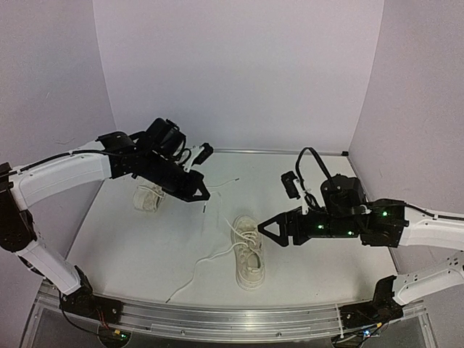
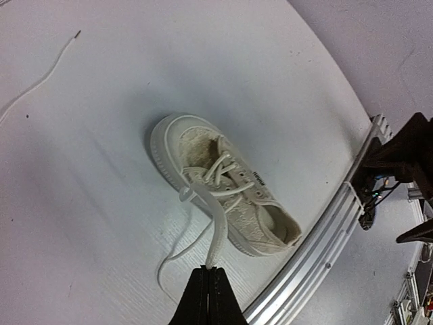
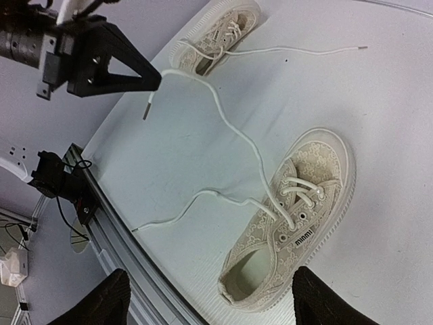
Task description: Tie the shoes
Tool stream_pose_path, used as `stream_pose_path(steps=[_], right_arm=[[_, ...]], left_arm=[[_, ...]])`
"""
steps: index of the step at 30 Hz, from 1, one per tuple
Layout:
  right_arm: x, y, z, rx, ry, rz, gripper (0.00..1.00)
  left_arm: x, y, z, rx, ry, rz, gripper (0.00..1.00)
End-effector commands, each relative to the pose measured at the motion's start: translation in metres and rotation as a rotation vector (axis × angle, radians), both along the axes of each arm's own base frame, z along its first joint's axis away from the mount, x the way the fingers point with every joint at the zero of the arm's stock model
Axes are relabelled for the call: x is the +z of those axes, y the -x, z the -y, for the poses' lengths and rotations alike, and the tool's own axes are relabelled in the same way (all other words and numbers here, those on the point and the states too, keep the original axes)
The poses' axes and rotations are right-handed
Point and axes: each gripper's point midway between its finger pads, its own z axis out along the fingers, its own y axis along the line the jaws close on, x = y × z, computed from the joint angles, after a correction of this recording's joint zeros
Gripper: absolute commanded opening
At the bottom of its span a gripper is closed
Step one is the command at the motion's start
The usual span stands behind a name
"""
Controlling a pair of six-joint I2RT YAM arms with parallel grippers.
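- The near shoe (image 1: pixel 247 254) sits on the table (image 1: pixel 138 250) at about 6 o'clock from its middle. Its heel points to the metal rail (image 1: pixel 239 316) along the near edge.
- The left arm (image 1: pixel 65 174) reaches in from 9 o'clock. Its jaws are pinched tight on a lace (image 3: pixel 237 132) of the near shoe, and the lace rises slack from the eyelets to them. A short tip hangs loose below the grip.
- The second lace end (image 1: pixel 190 279) of that shoe trails over the table toward 7 o'clock, almost to the rail.
- The far shoe (image 1: pixel 148 197) lies at about 10 o'clock, well apart from the near one. From above, the left arm hides part of it.
- The far shoe's lace (image 3: pixel 304 49) stretches across the bare table toward 3 o'clock, past the left jaws.
- The right arm (image 1: pixel 406 225) comes in from 3 o'clock. Its jaws stand wide apart and hold nothing, just beside the near shoe at its 2 o'clock.
- Pale lilac walls (image 1: pixel 239 65) close in the table on three sides.
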Motion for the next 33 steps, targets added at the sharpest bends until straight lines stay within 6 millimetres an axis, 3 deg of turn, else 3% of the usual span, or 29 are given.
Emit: stream_pose_path(steps=[1, 5, 11, 19, 33], right_arm=[[0.041, 0.004, -0.029, 0.162, -0.044, 0.125, 0.72], [0.069, 0.011, -0.052, 0.289, -0.104, 0.228, 0.66], [0.085, 0.014, -0.069, 0.406, -0.093, 0.354, 0.56], [0.092, 0.017, -0.067, 0.447, -0.082, 0.435, 0.45], [0.072, 0.013, -0.077, 0.482, -0.030, 0.446, 0.34]], left_arm=[[0.034, 0.027, 0.023, -0.154, 0.102, 0.003, 0.00], [0.047, 0.060, 0.043, -0.296, 0.161, 0.014, 0.00], [0.056, 0.092, 0.056, -0.418, 0.175, 0.008, 0.00], [0.066, 0.105, 0.055, -0.465, 0.212, 0.008, 0.00], [0.077, 0.110, 0.055, -0.490, 0.248, 0.016, 0.00]])
